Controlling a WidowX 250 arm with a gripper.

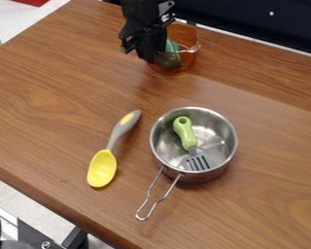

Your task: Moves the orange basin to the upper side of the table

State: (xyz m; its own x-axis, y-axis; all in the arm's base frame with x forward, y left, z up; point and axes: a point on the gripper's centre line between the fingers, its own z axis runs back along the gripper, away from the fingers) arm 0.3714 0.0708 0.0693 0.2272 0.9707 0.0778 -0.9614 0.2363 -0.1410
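Nearest the camera, the steel saucepan [224, 154] is best left undisturbed. By the upper edge of the table [60, 92], the orange basin [189, 59] is flanked by the black gripper [145, 52]; the jaws' gap and hold cannot be told. The basin should be kept level (the green object [171, 59] inside could be tipped) and released only once its base is supported

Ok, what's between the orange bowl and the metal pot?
Just bare wooden tabletop lies between the orange bowl and the metal pot, as seen in the camera view.
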